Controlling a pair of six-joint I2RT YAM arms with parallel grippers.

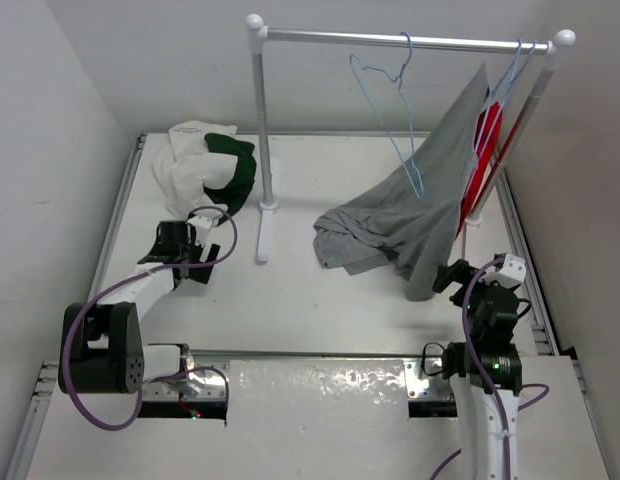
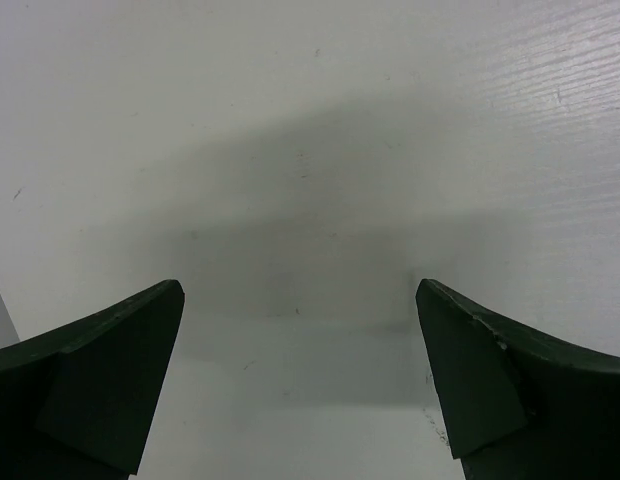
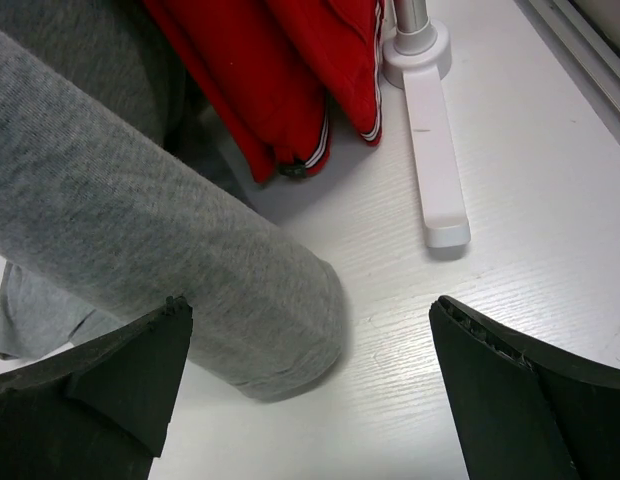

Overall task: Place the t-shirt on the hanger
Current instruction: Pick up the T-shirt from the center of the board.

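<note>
Lying crumpled in the upper left of the top view, the t-shirt [image 1: 212, 165] was found on the table [image 1: 320, 305], white cloth uppermost with dark green showing at its right. The hanger [image 1: 406, 62] was hung by its hook on the rail [image 1: 320, 37], empty, just left of a grey shirt [image 1: 410, 215] and a red garment [image 1: 487, 150].

The left gripper [image 2: 300, 385] was held wide open over bare table, just below the t-shirt, nothing gripped. The right gripper [image 3: 305, 395] was likewise spread wide at lower right, with the grey sleeve end seen ahead of its fingers but not clamped.
</note>
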